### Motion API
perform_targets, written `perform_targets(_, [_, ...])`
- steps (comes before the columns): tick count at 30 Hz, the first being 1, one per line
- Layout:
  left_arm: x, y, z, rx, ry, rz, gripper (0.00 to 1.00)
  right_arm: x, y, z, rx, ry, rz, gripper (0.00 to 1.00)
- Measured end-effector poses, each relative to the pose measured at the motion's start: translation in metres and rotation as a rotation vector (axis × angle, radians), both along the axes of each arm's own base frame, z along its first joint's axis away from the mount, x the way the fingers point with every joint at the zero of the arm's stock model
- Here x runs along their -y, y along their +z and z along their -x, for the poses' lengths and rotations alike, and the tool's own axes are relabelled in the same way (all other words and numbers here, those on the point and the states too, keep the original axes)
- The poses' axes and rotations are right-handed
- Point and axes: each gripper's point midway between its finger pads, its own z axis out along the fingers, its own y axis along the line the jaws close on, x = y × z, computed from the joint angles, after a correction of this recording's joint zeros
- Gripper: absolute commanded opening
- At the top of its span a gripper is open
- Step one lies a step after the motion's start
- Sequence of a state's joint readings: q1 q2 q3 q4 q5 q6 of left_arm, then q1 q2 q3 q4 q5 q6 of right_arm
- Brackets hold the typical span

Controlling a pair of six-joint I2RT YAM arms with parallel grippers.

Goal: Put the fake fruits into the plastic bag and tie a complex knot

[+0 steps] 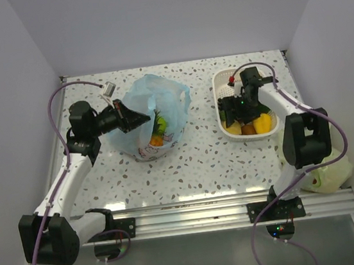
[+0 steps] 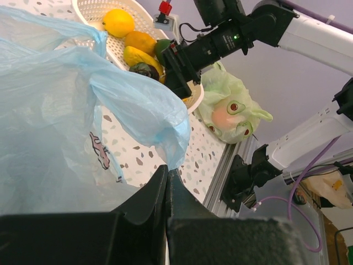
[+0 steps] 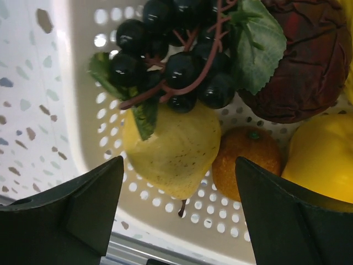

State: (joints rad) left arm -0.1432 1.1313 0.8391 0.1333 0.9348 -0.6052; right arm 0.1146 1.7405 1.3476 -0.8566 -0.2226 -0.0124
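Observation:
The light-blue plastic bag (image 1: 155,112) stands open at the table's middle left, with fake fruits (image 1: 158,135) showing inside it. My left gripper (image 1: 144,118) is shut on the bag's near edge (image 2: 175,144), holding the thin film pinched between its fingers. My right gripper (image 1: 234,114) hangs open over the white perforated basket (image 1: 222,81). Just above and beyond its open fingertips lie a yellow pear (image 3: 172,148), a bunch of dark grapes (image 3: 171,61), a small orange (image 3: 247,159), a dark red fruit (image 3: 300,61) and a yellow fruit (image 3: 325,160). No knot shows.
A pale green bag with avocado prints (image 1: 328,175) lies at the right, beside the right arm's base. The aluminium rail (image 1: 193,214) runs along the near edge. White walls close the table on three sides.

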Motion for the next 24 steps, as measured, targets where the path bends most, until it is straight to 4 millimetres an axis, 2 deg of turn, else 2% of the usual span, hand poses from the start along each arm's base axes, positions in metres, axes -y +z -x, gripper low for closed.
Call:
perform_targets(10, [0.000,-0.001,-0.001,-0.005,0.000,-0.001,0.00,0.012,-0.040,-0.001,-0.031,-0.066,0.068,0.84])
perform_targets(12, [0.000,-0.002,-0.002,-0.006,0.000,-0.001,0.00,0.014,-0.045,0.000,-0.035,-0.066,0.081,0.77])
perform_targets(18, [0.001,-0.005,-0.004,-0.016,0.000,-0.001,0.00,0.015,-0.043,0.001,-0.040,-0.059,0.086,0.52])
perform_targets(20, [0.001,-0.005,-0.004,-0.016,0.000,-0.001,0.00,0.015,-0.039,0.003,-0.047,-0.053,0.083,0.49])
perform_targets(24, [0.001,-0.005,-0.004,-0.016,-0.001,-0.001,0.00,0.013,-0.011,0.001,-0.019,-0.023,0.073,0.43])
